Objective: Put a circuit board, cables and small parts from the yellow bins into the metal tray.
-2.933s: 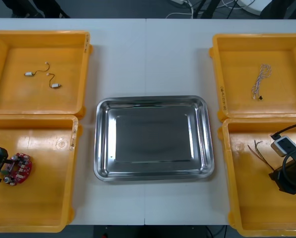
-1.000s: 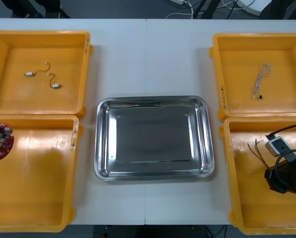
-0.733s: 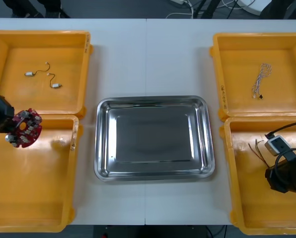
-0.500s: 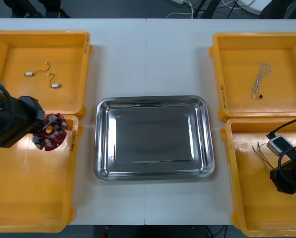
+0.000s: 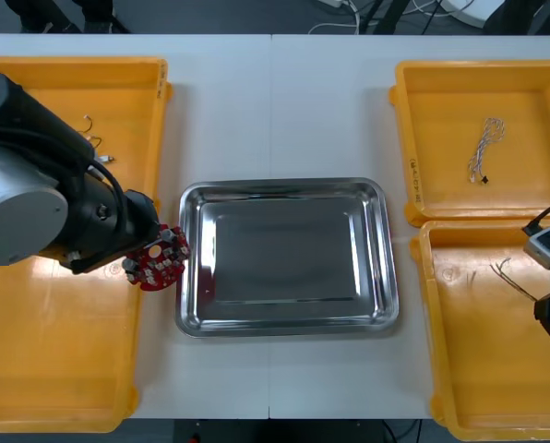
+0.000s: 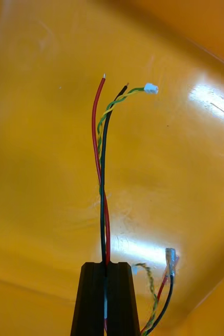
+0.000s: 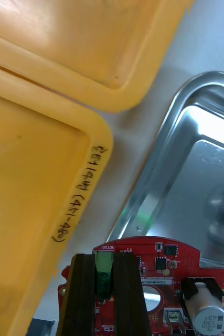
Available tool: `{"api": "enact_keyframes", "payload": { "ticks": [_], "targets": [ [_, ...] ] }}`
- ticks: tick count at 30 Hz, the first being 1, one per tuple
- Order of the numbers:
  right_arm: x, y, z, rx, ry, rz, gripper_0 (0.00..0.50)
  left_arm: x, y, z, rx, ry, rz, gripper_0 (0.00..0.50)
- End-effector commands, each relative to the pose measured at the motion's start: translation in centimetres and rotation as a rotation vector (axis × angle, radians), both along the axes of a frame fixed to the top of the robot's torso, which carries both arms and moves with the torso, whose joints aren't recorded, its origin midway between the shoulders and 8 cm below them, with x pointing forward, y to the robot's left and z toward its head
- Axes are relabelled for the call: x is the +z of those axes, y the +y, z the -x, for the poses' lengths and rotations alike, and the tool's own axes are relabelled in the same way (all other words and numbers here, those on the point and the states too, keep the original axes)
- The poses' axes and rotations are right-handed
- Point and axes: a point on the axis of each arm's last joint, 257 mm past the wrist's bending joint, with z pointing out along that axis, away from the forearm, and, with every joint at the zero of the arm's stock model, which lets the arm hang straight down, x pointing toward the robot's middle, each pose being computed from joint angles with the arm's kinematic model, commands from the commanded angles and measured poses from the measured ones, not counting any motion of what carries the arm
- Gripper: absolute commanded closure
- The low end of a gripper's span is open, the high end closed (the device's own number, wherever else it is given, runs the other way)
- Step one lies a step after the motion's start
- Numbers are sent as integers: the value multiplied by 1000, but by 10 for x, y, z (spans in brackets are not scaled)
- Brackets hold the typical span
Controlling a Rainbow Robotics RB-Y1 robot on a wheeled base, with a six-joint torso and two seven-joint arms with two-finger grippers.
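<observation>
Black handwriting ran along the rim of a yellow bin [image 7: 98,157] near its corner, ending in what read as "(471-480)"; the part before it was unclear. The circuit board [image 7: 159,257] bore "MOTOR" at its edge, and its silver cylinder [image 7: 209,315] bore "330".

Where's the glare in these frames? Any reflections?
Front view: metal tray mirrors dark, bright streaks along its rim. Right wrist view: white hotspots on the bin behind the cables in the right gripper. Left wrist view: tray glares bright beyond the circuit board the left gripper holds.
</observation>
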Motion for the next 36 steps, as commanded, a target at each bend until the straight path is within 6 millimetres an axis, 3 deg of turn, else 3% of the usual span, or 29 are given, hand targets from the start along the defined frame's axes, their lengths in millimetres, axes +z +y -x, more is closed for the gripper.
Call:
{"api": "enact_keyframes", "payload": {
  "ticks": [1, 9, 14, 26, 30, 36],
  "targets": [
    [40, 3, -9, 5, -57, -24, 500, 6, -36, -12, -117, -29, -20, 500],
    [78, -1, -2, -10, -46, -20, 500, -20, -62, -12, -185, 17, -36, 500],
    [105, 9, -19, 12, -127, -25, 500, -39, -76, -2, -224, 53, -75, 500],
    [132, 29, -37, 31, -193, -66, 500, -69, -101, 7, -247, 97, -122, 500],
    [149, 38, -48, 50, -233, -84, 500, -75, -108, -1, -259, 75, -120, 500],
    [158, 47, -56, 57, -236, -128, 500, -70, -121, -14, -269, 14, -95, 500]
  ]
}}
